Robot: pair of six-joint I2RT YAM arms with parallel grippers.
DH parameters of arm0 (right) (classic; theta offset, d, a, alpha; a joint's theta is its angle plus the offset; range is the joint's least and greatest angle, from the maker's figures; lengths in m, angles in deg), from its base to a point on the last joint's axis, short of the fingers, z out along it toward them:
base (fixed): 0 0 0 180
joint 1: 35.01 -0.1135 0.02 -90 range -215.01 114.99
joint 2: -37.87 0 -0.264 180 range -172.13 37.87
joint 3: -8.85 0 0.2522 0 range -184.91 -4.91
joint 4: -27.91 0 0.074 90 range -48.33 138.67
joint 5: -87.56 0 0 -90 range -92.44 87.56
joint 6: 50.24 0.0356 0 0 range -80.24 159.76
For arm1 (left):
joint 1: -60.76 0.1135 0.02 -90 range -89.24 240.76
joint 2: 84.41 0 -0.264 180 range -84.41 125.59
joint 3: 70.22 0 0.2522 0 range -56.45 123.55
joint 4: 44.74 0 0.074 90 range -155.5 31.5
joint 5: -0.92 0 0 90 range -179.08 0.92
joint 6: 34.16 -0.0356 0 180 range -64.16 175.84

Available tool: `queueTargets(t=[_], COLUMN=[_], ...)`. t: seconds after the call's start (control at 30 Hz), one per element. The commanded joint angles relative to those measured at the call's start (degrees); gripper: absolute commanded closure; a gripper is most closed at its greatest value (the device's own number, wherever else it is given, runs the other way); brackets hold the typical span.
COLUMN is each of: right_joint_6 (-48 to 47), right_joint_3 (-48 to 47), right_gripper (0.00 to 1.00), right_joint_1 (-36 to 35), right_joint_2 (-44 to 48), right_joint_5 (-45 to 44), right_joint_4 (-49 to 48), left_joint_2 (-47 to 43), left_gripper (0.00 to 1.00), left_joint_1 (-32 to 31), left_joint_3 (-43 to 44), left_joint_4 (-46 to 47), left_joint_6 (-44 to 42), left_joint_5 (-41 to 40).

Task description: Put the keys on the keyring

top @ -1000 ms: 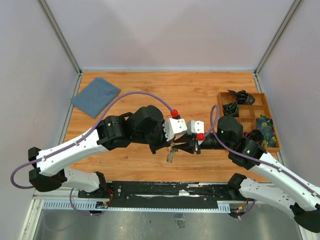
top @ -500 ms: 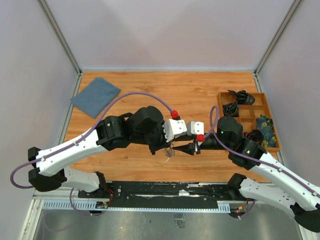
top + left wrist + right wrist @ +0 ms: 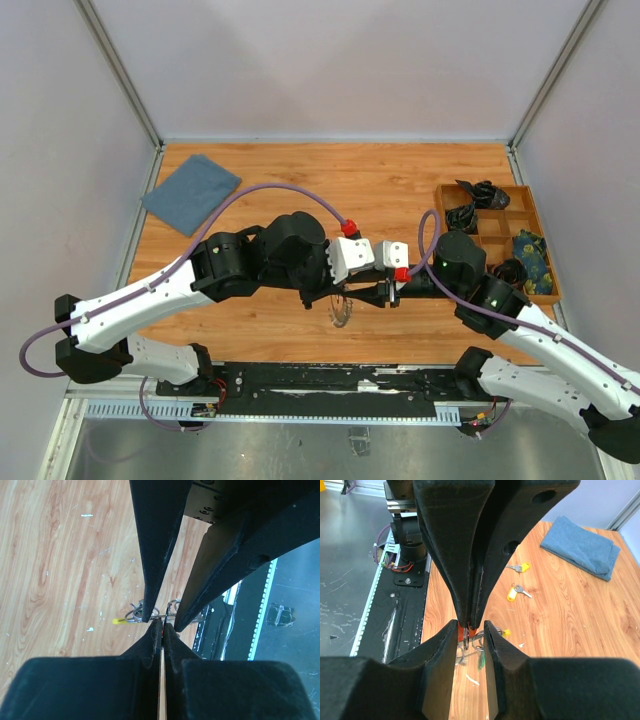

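Observation:
My left gripper is shut, and a red key head shows between its tips. Below it dangles the keyring, loops of thin wire with a green tag and a yellow tag, well above the wood. My right gripper faces it, open, with one finger on each side of the left tips and the red head. Two loose keys with yellow tags lie on the table farther off; the left arm hides them from above.
A folded blue cloth lies at the table's far left. A wooden tray with compartments holding dark bundles stands on the right. The black rail at the near edge is on the near side of the grippers.
The right jaws widened a little around the left tips. The hanging keyring swung slightly. Both arms stayed almost where they were.

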Motion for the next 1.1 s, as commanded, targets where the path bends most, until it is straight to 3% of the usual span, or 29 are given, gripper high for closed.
queueTargets(t=[0.0,0.23,0.43,0.67,0.97,1.07], right_joint_6=[2.21,2.31,2.27,2.64,2.97,2.87], right_joint_3=[1.68,1.92,2.60,3.03,2.88,2.71], right_gripper=[0.72,0.81,0.69,0.68,0.81,0.80], right_joint_1=[-1.84,-1.84,-1.84,-1.84,-1.84,-1.83], right_joint_2=[-0.37,0.94,2.84,3.98,4.33,4.40], right_joint_5=[-0.05,-0.41,-1.89,-2.64,-2.60,-2.51], right_joint_4=[-2.09,-2.23,-2.32,-2.55,-2.64,-2.31], left_joint_2=[-0.61,-1.15,-1.58,-1.48,-1.33,-1.34], left_gripper=[0.99,1.00,0.99,1.00,1.00,1.00], left_joint_1=[-1.30,-1.34,-1.32,-1.28,-1.28,-1.27], left_joint_3=[0.19,-0.30,-0.45,-0.53,-0.79,-0.75], left_joint_4=[4.28,4.04,3.81,3.73,3.54,3.39], left_joint_6=[-1.31,-1.35,-1.29,-1.47,-1.56,-1.59], left_joint_5=[1.54,1.38,1.26,1.78,1.98,1.78])
